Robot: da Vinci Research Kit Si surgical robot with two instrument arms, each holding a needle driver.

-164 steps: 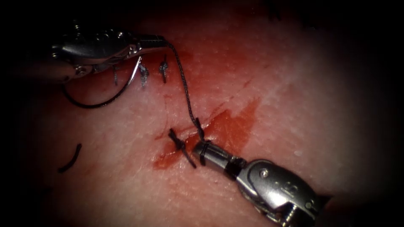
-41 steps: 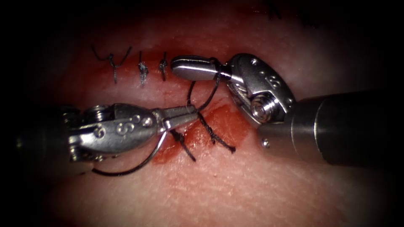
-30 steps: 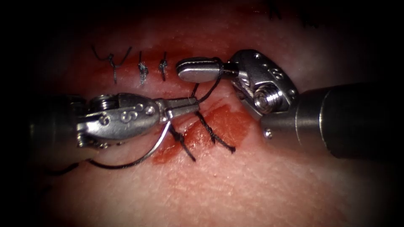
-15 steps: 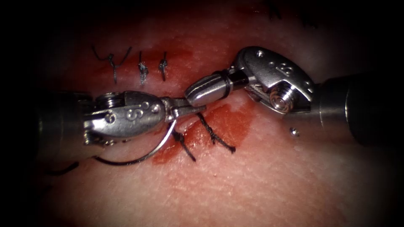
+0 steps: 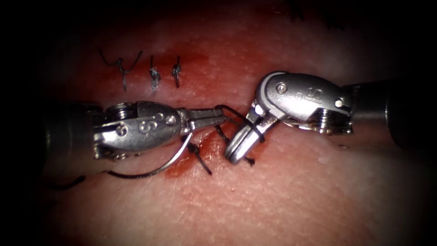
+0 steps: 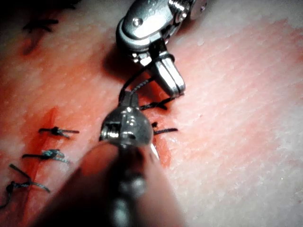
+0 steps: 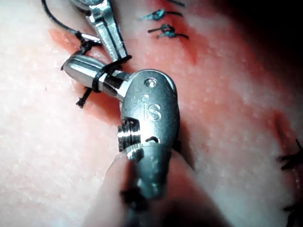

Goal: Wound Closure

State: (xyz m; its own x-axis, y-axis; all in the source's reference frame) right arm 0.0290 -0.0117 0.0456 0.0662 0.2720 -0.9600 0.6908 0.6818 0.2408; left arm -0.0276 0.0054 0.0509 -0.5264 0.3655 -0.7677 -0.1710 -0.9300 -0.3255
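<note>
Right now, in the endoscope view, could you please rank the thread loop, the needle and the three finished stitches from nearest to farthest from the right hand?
1. Thread loop: wrapped around the right hand itself, touching it.
2. Needle: to the left, curving below the left hand, lying free of the tissue.
3. Finished stitches: farthest, in a row to the upper left.

Both tools are shiny silver metal on long dark shafts. The left tool (image 5: 214, 117) has a rounded wrist stamped with an "S" and small round screws. The right tool (image 5: 237, 148) has the same "S", screws and smooth, rounded tips.
</note>
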